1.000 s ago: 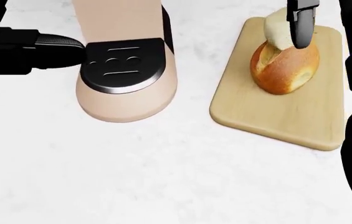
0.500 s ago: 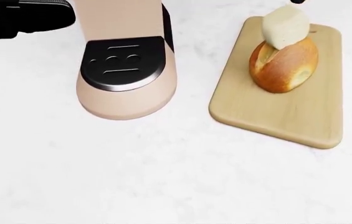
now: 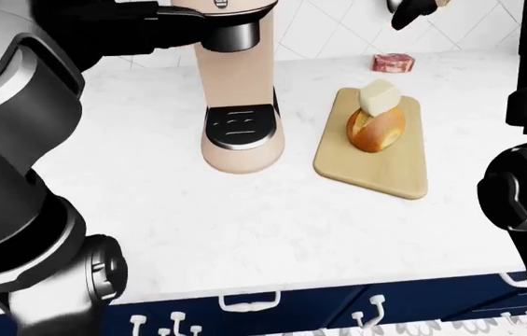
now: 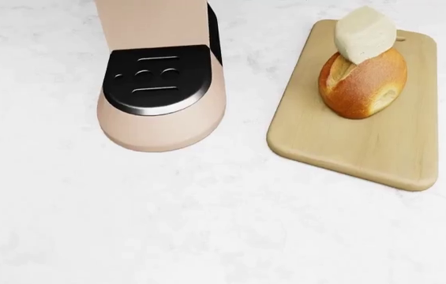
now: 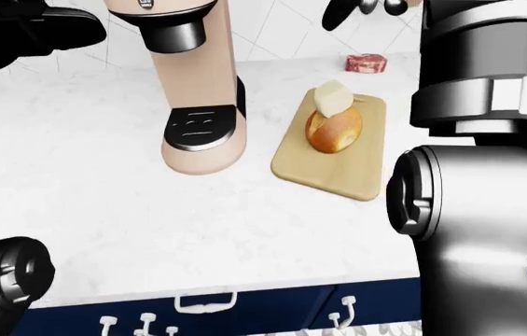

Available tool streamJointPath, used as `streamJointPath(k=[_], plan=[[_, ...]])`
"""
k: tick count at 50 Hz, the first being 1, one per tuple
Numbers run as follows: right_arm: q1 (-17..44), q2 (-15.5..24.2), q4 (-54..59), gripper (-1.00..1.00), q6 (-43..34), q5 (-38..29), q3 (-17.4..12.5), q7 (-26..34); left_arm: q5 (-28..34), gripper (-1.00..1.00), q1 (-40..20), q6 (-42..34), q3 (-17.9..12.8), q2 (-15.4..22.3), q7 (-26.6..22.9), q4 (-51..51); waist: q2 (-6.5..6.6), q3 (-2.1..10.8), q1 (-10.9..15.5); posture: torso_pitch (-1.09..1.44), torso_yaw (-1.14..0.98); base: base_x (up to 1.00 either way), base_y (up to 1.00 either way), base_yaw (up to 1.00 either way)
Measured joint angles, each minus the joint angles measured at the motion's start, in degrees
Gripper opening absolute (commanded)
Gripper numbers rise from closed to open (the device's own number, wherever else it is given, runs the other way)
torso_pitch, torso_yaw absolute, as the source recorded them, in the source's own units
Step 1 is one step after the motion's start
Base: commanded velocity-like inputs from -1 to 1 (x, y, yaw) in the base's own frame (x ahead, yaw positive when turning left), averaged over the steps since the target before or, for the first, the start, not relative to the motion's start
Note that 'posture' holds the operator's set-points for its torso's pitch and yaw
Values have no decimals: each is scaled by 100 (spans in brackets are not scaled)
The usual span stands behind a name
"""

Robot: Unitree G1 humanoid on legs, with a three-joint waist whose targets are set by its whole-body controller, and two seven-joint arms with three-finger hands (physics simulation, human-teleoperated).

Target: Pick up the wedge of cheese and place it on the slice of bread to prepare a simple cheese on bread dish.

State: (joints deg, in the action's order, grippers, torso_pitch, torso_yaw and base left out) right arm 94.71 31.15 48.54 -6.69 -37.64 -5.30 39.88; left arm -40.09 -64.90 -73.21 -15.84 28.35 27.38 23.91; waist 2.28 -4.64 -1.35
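The pale wedge of cheese [image 4: 363, 32] rests on top of the golden bread [image 4: 363, 83], which lies on the wooden cutting board [image 4: 357, 142] at the head view's right. Neither hand shows in the head view. In the right-eye view my right hand [image 5: 364, 10] hangs high above the board at the top edge, fingers spread and empty, well clear of the cheese [image 5: 331, 97]. My left hand [image 5: 62, 28] is raised at the top left, beside the coffee machine, holding nothing.
A beige coffee machine [image 4: 159, 89] with a black drip tray stands left of the board. A raw steak [image 3: 393, 63] lies by the tiled wall beyond the board. White marble counter [image 3: 244, 231] spreads below; navy drawers with handles run under its edge.
My right hand let go of the cheese and rose out of the head view. My left hand also lifted out of the head view. The cheese stays on the bread.
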Motion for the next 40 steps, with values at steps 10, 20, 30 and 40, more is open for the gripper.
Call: streamJointPath(k=[10,20,30,40], plan=[[87,-4,-202,100,-48,349,-52,-250,-110,100,-250,-8,105,70,67,-207,-20,-24,3,0,0,0,0,0],[129,72,-294,100,-4,493,-29,-381,-160,100,-501,-78,112,103,142,-269,-34,-43,3,0,0,0,0,0],[220,78,-361,100,32,560,-20,-461,-282,100,-769,-167,110,194,246,-319,-27,-63,0,0,0,0,0,0],[494,83,-287,100,96,558,7,-506,-330,100,-1047,-230,155,250,306,-423,-26,-82,-10,0,0,0,0,0]])
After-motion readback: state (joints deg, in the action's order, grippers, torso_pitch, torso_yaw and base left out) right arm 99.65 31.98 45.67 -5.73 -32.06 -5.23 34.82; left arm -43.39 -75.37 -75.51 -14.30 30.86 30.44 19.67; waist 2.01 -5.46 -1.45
